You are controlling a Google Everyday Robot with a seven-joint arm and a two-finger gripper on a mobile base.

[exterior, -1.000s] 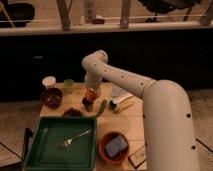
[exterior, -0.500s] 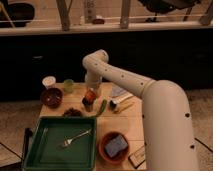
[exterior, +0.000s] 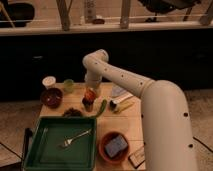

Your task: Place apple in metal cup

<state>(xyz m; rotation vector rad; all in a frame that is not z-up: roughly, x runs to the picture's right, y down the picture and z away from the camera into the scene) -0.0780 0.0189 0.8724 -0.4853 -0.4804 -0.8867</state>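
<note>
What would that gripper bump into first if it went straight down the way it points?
Probably the apple in the metal cup: the gripper, shut and empty, points down just above it, though depth is unclear.

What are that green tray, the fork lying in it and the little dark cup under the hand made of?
The rectangular green tray looks like plastic: matte, uniform colour. The silvery fork seems to be metal, with a pale glint. The short dark grey cup is probably metal, with a dull sheen; it sits directly below the hand, with the small orange-red apple in it.
</note>
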